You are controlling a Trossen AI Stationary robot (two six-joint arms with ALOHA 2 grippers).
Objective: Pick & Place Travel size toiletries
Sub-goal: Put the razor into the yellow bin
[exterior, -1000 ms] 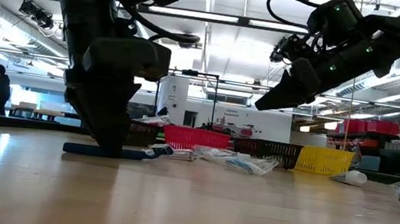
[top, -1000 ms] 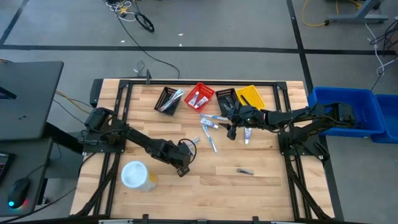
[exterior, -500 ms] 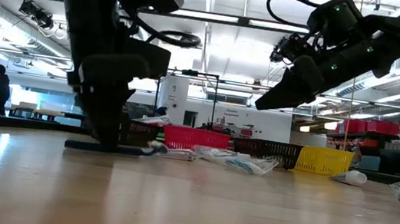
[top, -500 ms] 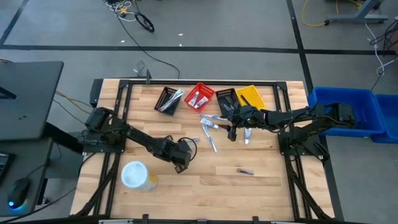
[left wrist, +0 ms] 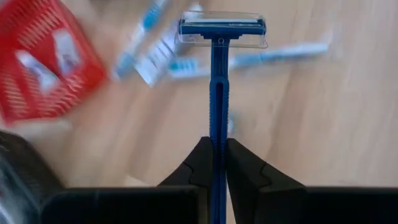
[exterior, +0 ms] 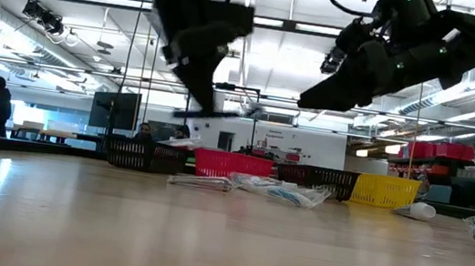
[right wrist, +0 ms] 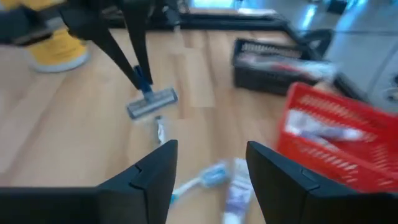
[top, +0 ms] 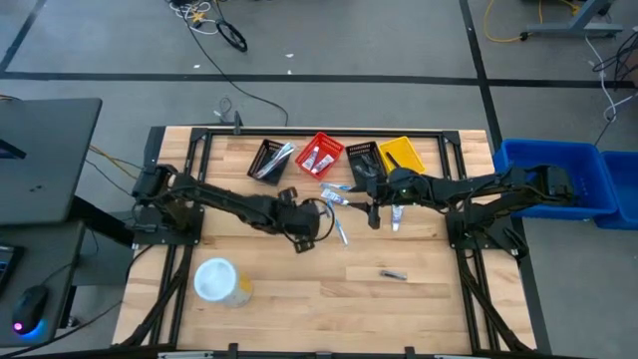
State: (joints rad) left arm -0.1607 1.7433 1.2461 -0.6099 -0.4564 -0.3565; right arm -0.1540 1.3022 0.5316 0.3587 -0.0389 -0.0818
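Two hands are working: the left hand (left wrist: 214, 163) is pinching a blue plastic razor (left wrist: 218, 74) above the wooden bench (top: 329, 289) centre, while the right hand (right wrist: 208, 163), fingers wide, is hovering at two o'clock.

Blurred red basket (left wrist: 46, 59) contents; blue razor (left wrist: 219, 93) handle's lower end behind left claw (left wrist: 214, 163).

1. A blue plastic razor (left wrist: 216, 93) with a clear cap over its head is pinched by the handle in the left tool (left wrist: 213, 163), lifted off the surface.
2. Toothbrushes and small white-and-blue tubes (top: 337, 199) lie scattered flat on the wooden surface (top: 349, 289).
3. A small dark stick (top: 394, 274) lies apart from them.
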